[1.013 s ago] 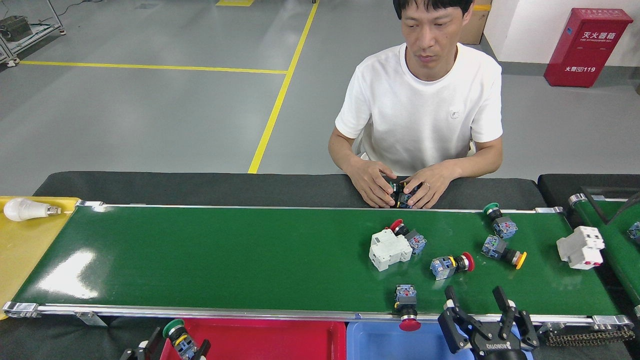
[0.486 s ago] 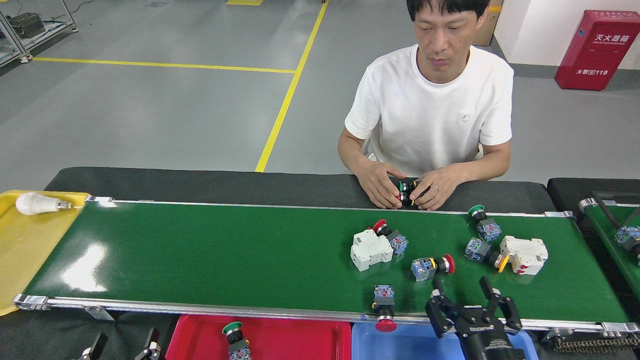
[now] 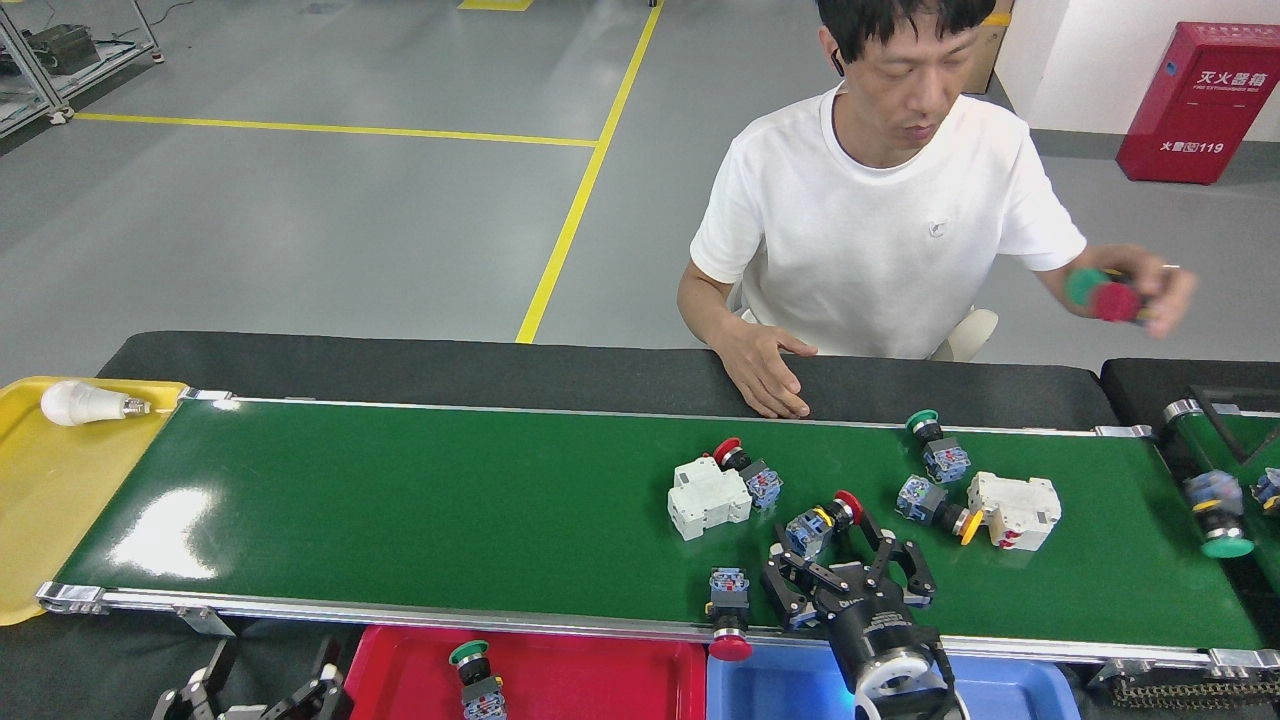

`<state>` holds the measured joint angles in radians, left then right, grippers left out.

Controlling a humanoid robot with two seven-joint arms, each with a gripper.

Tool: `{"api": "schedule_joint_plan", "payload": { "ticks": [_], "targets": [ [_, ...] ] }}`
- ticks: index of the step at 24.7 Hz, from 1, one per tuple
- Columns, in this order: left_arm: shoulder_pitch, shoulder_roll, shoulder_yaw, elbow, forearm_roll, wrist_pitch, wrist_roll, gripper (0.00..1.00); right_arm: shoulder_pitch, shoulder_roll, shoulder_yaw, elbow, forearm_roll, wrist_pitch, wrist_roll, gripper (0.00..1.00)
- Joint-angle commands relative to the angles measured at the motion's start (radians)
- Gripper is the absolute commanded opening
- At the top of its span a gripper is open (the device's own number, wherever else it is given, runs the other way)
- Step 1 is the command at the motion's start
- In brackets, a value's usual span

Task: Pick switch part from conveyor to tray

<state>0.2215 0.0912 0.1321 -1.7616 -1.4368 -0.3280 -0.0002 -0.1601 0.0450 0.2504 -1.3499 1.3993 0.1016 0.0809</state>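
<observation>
Right gripper (image 3: pixel 835 565) has moved up onto the conveyor (image 3: pixel 400 500) since half a second ago, fingers spread around the red-capped switch part (image 3: pixel 822 523). Left gripper (image 3: pixel 265 685) sits spread beside the red tray (image 3: pixel 600 680), which holds a green-capped switch (image 3: pixel 475 680).

Premises: a factory or industrial workshop floor, set up as a sorting station. Evidence: grey sealed floor (image 3: pixel 300 220) marked with yellow lane lines (image 3: pixel 560 240); a red fire-extinguisher cabinet (image 3: pixel 1205 100) against the far wall; a metal equipment rack on castors (image 3: pixel 60 60) at the far left. A long green conveyor (image 3: pixel 400 500) with silver side rails carries electrical components, with coloured plastic sorting trays, yellow (image 3: pixel 50 500), red (image 3: pixel 580 680) and blue (image 3: pixel 770 690), at its edges.
</observation>
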Motion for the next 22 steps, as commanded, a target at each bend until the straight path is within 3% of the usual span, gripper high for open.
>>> {"api": "schedule_joint_plan", "payload": {
  "ticks": [1,2,4,8,11,16,22],
  "targets": [
    [-0.045,0.015,-0.065,0.007,-0.002,-0.028,0.009,1.00,-0.030,0.009,0.012,0.017,0.001,0.018,0.000,0.99],
    [-0.082,0.015,-0.107,0.025,-0.005,-0.028,0.006,1.00,-0.041,0.012,0.018,0.029,0.000,0.018,0.000,0.98],
    [-0.146,0.013,-0.180,0.071,-0.045,-0.028,0.003,1.00,-0.050,0.016,0.023,0.051,-0.003,0.007,-0.001,0.87],
    [-0.249,-0.037,-0.275,0.224,-0.143,-0.020,0.005,1.00,-0.056,-0.005,0.052,0.058,-0.009,-0.072,-0.012,0.37],
    [-0.346,-0.090,-0.292,0.355,-0.183,-0.016,0.006,1.00,-0.055,-0.007,0.053,0.057,-0.009,-0.115,-0.053,0.15],
    [-0.456,-0.125,-0.292,0.518,-0.232,0.006,0.015,1.00,-0.050,-0.007,0.052,0.054,-0.013,-0.174,-0.059,0.14],
    [-0.496,-0.128,-0.293,0.565,-0.232,0.007,0.020,1.00,-0.052,-0.005,0.053,0.052,-0.014,-0.212,-0.059,0.12]
  ]
}}
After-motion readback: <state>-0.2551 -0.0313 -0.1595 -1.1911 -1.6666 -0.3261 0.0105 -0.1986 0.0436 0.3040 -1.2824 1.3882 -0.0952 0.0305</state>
